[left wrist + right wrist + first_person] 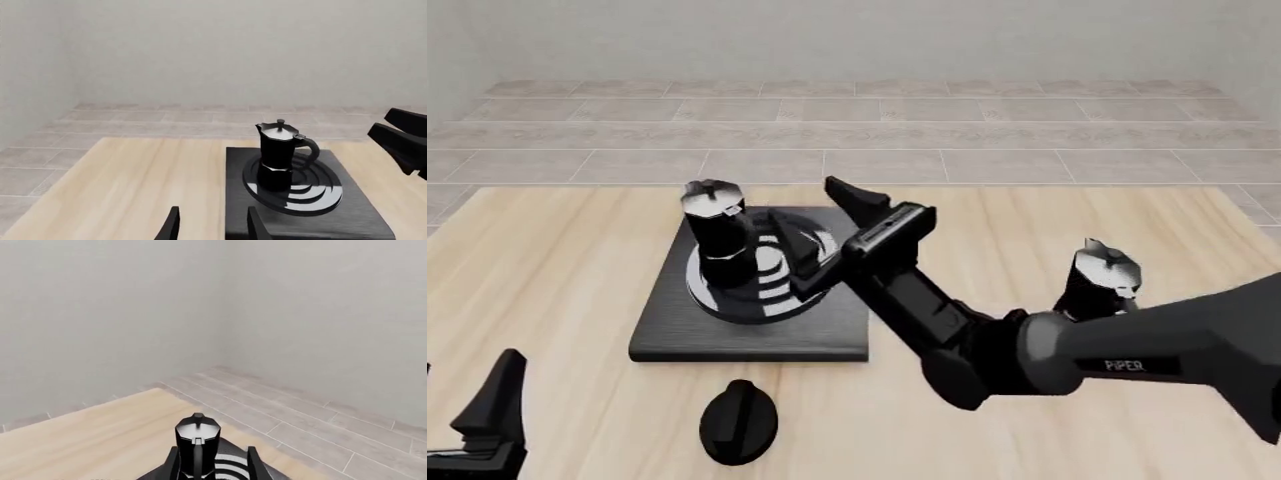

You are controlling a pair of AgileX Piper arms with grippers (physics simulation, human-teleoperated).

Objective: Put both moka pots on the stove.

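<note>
One black faceted moka pot with a silvery lid (719,232) is standing upright on the ring burner of the flat black stove (681,325), handle toward the right end effector (833,235), spread wide, empty, beside it. The second pot (1098,280) is waiting near the worktop's (561,290) right edge. A black oval knob (738,421) is lying before the stove. The left end effector (212,223) is hanging open.

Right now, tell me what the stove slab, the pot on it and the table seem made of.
Stove: matte black slab, faintly grained, perhaps stone or cast metal; glossy silvery rings.
Moka pot: dark faceted body, likely metal, with a duller silvery-grey lid.
Table: pale wood, visible grain, satin.
</note>
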